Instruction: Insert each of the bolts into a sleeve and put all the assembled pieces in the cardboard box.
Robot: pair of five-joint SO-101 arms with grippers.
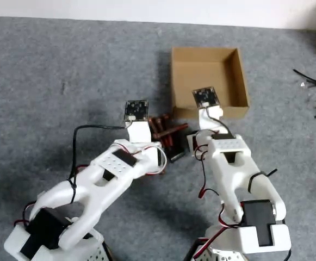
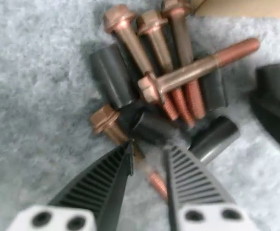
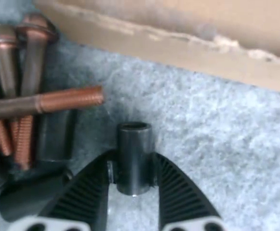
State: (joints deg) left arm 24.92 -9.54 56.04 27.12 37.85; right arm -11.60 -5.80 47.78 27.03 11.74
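Note:
Several copper bolts (image 2: 171, 79) and dark sleeves (image 2: 108, 72) lie piled on the grey carpet, just in front of the cardboard box (image 1: 244, 81); from above the pile (image 1: 166, 130) sits between the two arms. My left gripper (image 2: 148, 155) is open and low over the near edge of the pile. Its fingers straddle the shaft of one bolt (image 2: 106, 120) that lies flat. My right gripper (image 3: 132, 177) is shut on a dark sleeve (image 3: 134, 144), held upright just above the carpet beside the pile, close to the box's front wall (image 3: 178, 43).
The box stands open at the back centre-right. Black cables and small parts (image 1: 315, 92) lie at the far right of the carpet. The other arm's dark gripper (image 2: 274, 101) stands close beside the pile. Bare carpet stretches to the left.

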